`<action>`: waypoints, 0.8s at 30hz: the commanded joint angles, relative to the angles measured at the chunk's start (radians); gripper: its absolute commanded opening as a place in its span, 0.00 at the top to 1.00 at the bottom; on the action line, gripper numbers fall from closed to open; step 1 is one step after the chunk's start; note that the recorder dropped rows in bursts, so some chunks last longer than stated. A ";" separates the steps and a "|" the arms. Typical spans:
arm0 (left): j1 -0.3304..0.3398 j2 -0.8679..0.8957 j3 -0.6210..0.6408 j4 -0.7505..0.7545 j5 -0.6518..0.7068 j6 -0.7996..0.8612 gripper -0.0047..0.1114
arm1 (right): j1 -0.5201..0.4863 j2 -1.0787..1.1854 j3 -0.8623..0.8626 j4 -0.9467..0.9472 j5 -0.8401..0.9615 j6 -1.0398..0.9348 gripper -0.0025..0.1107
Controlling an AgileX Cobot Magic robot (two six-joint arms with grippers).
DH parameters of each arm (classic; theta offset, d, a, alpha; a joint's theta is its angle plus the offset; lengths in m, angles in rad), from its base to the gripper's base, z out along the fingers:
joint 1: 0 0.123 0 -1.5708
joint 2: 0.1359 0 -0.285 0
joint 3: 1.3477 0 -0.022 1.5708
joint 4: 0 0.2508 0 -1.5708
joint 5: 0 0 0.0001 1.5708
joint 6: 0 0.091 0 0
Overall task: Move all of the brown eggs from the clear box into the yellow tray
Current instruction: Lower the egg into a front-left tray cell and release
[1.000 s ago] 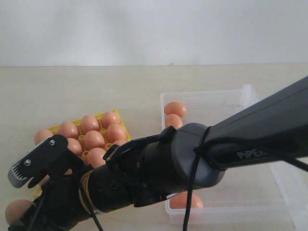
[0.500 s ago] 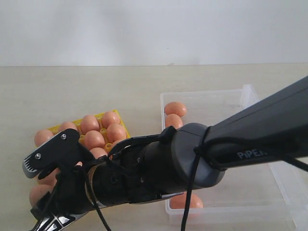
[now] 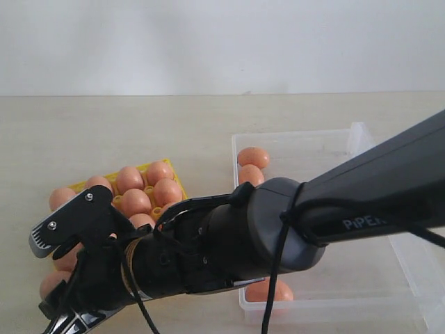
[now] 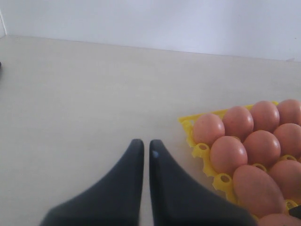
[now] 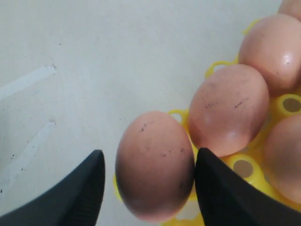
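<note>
Egg [image 5: 154, 162] seated in tray [image 5: 256, 183] corner, straddled by open right hand [image 5: 149, 154], gap on one side. Left hand [image 4: 145, 143] closed, empty, above bench [image 4: 70, 94].

The worktop [image 3: 139, 132] behind the yellow tray [image 4: 202, 150] lies bare and passable. The right arm [image 3: 278, 229] stretches across the front, barring the way between tray and clear box [image 3: 327, 163]; brown eggs [image 3: 130, 179] crowd the tray's cells

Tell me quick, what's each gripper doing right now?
Left gripper: shut, holding nothing.
Right gripper: open, jaws either side of a brown egg sitting in the yellow tray.
</note>
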 commanded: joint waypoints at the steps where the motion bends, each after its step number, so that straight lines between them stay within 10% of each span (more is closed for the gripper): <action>1: 0.003 -0.003 0.003 -0.002 -0.004 0.007 0.92 | -0.001 -0.006 -0.005 0.002 -0.006 -0.006 0.54; 16: 0.003 -0.003 0.003 -0.002 -0.004 0.007 0.92 | 0.000 -0.139 -0.005 0.002 0.155 0.107 0.54; 22: 0.003 -0.003 0.003 -0.002 -0.004 0.007 0.92 | 0.000 -0.139 -0.005 0.002 0.193 0.128 0.98; 24: 0.003 -0.003 0.003 -0.002 -0.004 0.007 0.92 | 0.000 -0.139 -0.005 0.002 0.203 0.131 0.98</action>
